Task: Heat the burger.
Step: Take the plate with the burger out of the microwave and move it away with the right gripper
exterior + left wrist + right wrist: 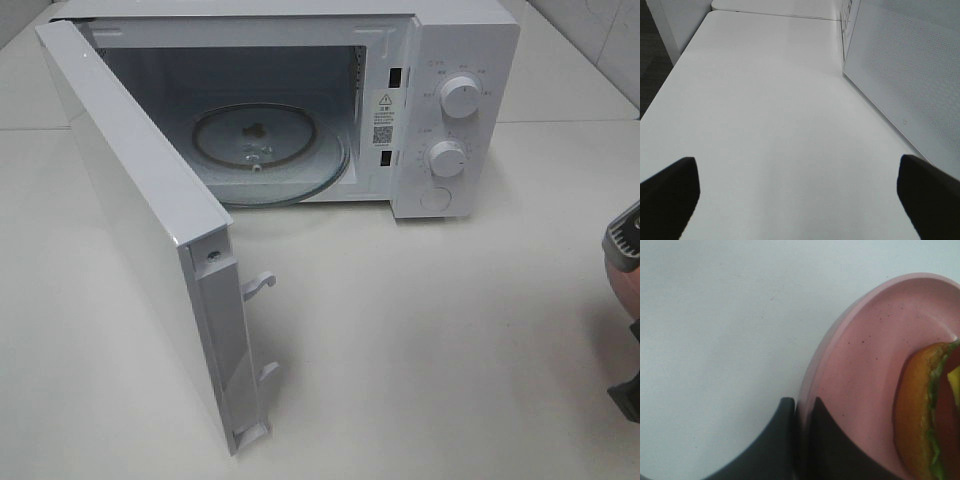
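Right wrist view: the right gripper (801,412) has its jaws pinched on the rim of a pink plate (860,350), the burger (927,410) lying on its side on the plate, above the bare worktop (715,315). Keeping the plate level on the way to the microwave (300,110) should stop the burger rolling. The door (150,240) stands wide open, its latch hooks jutting out at its free edge; the turntable (270,150) lies bare, with open worktop in front. The left gripper (797,195), jaws spread wide, hangs beside the door, holding nothing.
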You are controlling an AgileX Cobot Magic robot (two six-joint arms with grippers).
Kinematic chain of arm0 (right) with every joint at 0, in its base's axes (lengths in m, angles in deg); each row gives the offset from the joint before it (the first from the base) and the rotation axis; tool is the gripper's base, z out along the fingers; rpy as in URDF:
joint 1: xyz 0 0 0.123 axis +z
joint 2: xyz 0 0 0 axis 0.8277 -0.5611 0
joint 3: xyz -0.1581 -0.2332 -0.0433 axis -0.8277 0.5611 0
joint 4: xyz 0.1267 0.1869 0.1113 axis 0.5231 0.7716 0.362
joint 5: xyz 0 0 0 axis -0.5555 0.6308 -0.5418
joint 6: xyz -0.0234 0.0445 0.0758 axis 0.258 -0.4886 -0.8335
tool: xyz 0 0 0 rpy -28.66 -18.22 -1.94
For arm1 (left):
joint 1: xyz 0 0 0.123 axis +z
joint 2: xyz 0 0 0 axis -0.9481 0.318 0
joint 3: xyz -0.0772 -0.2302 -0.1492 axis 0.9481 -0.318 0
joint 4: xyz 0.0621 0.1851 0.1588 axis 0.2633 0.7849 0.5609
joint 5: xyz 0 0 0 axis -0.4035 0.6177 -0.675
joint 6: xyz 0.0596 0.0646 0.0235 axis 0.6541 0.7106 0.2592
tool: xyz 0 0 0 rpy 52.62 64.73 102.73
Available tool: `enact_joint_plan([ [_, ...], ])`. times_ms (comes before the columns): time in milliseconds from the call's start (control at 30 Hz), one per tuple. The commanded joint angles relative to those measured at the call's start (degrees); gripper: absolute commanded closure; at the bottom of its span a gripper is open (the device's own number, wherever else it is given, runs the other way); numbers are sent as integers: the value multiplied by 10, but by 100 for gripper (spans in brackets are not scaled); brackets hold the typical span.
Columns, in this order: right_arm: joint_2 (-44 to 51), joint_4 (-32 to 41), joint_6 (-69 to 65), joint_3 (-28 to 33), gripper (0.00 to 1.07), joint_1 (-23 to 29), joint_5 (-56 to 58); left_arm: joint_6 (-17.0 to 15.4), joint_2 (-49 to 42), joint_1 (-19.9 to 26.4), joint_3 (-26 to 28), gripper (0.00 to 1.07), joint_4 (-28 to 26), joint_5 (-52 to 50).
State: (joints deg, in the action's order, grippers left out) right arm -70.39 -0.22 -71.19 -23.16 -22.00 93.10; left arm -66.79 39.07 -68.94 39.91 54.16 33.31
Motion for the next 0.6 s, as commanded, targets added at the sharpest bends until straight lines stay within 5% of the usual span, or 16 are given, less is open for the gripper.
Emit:
enact_joint_plan([
  [33,-9,-79,-62,-4,107,-5,17,0,-1,2,-2,7,-1,-10],
  [600,-236,-298,-476,-11,107,-5,17,0,-1,2,-2,7,-1,-10],
])
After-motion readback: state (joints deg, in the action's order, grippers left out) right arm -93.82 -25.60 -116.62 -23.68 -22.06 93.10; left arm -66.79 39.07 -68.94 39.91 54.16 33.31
